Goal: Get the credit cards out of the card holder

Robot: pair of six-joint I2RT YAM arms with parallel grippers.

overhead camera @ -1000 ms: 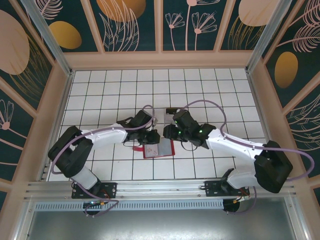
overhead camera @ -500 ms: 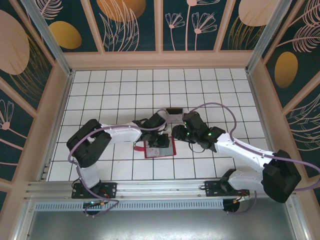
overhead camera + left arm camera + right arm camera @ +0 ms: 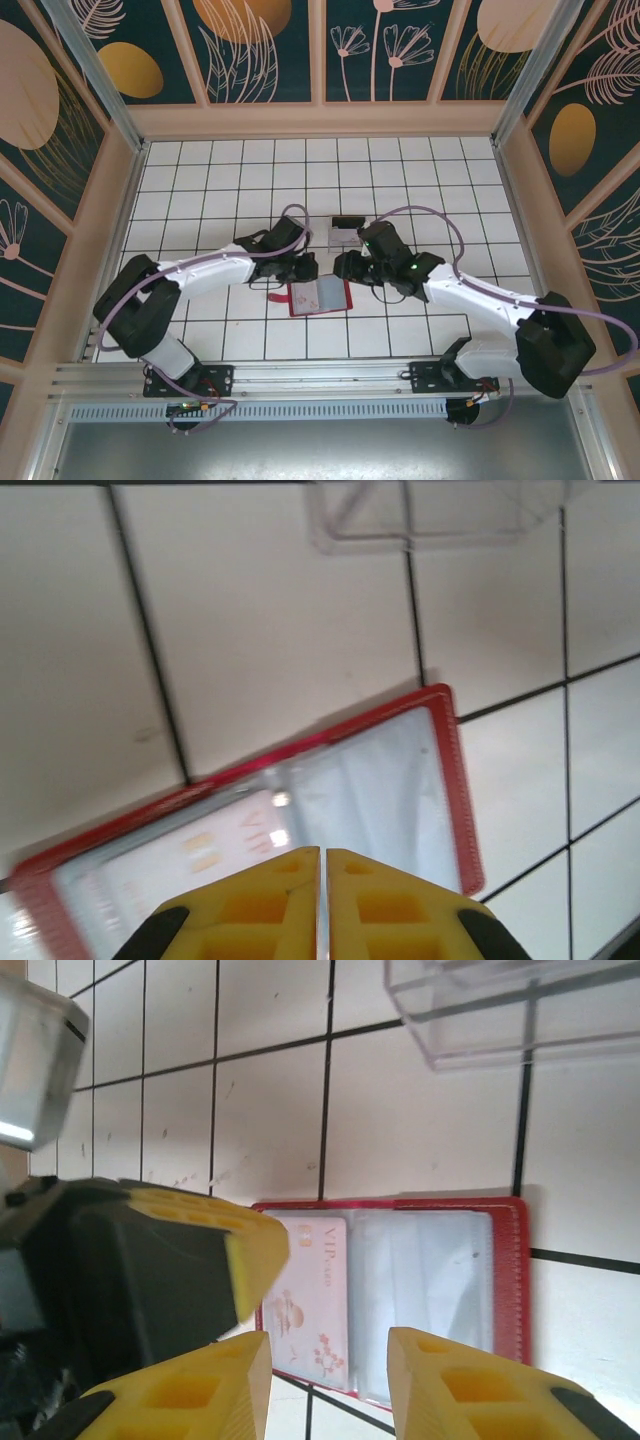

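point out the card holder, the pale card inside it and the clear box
card holder (image 3: 420, 1290): right wrist view, its right clear sleeve
pale card (image 3: 308, 1300): right wrist view, middle of its face
clear box (image 3: 500, 1020): right wrist view, its side wall

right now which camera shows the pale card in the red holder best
Right wrist: the pale card lies sharp in the open card holder, print readable. Left wrist shows it blurred, partly behind the left end effector. In top external it is too small to tell.

card holder (image 3: 385, 780): near edge behind left fingers (image 3: 250, 905) | clear box (image 3: 420, 520): blurred, cut at top | pale card (image 3: 200, 855): print perhaps VIP
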